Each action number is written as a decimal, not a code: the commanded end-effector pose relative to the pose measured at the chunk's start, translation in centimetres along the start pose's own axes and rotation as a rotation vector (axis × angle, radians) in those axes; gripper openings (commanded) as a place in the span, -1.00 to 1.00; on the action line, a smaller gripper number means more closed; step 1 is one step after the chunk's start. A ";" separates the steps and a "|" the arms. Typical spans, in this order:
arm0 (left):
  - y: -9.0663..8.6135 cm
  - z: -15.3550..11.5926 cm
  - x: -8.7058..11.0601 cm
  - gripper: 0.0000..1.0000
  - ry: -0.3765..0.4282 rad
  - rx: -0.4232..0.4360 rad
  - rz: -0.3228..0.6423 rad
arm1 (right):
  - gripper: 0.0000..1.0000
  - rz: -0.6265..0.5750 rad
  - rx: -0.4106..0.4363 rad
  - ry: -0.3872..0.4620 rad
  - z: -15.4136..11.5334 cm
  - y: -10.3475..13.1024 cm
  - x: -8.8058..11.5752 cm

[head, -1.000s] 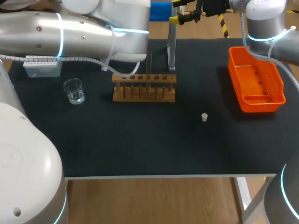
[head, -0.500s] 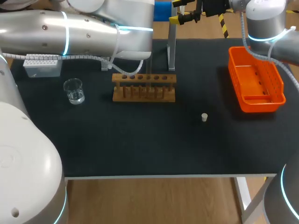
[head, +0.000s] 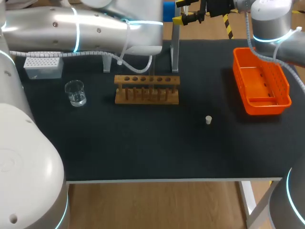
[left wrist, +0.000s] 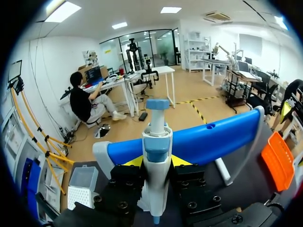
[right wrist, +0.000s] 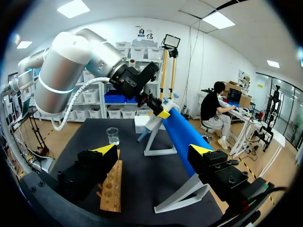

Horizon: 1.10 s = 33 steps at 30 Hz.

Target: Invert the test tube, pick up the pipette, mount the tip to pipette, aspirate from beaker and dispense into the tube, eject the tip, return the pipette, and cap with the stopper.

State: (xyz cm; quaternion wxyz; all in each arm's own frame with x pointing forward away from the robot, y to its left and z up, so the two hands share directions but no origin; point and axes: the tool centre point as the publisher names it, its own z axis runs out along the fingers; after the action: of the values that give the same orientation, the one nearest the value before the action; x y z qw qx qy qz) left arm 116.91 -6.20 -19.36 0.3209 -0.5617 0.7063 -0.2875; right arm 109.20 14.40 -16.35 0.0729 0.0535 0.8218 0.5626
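Left end effector (left wrist: 156,166) clamps white-blue plastic pipette (left wrist: 156,135).

The left arm (head: 57,28) and right arm (head: 269,14) are silver-grey tubes ringed with pale-blue light, trailing white cables.

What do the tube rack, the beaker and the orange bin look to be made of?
Tube rack: wood, matte brown with drilled holes. Beaker: clear glass or plastic, see-through; can't tell which. Orange bin: likely moulded plastic, smooth, uniform colour.
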 end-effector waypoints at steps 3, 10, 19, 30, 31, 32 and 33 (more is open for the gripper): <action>-0.4 0.4 0.1 -1.00 -0.005 -0.033 0.002 | 1.00 0.000 0.002 0.004 -0.1 0.0 -0.1; -0.3 0.6 0.0 -1.00 -0.009 -0.044 -0.002 | 1.00 0.000 0.002 0.004 -0.1 0.0 -0.1; 0.2 0.9 0.0 -1.00 -0.011 -0.063 -0.007 | 1.00 0.000 0.002 0.004 -0.1 0.0 -0.1; 0.6 0.5 0.2 1.00 -0.018 -0.074 -0.029 | 1.00 0.000 0.002 0.004 -0.1 0.0 -0.1; 0.7 0.3 0.3 1.00 -0.017 -0.073 -0.030 | 1.00 0.000 0.002 0.004 -0.1 0.0 -0.1; 0.7 0.1 0.4 1.00 -0.016 -0.072 -0.037 | 1.00 0.000 0.002 0.004 -0.1 0.0 -0.1; 0.8 -0.3 0.5 1.00 -0.016 -0.071 -0.043 | 1.00 0.000 0.002 0.004 -0.1 0.0 -0.1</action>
State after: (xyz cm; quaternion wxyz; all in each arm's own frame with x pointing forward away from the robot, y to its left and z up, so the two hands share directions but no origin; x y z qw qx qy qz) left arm 116.69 -6.41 -20.33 0.3024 -0.5889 0.7012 -0.2648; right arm 109.20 14.40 -16.35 0.0729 0.0535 0.8218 0.5626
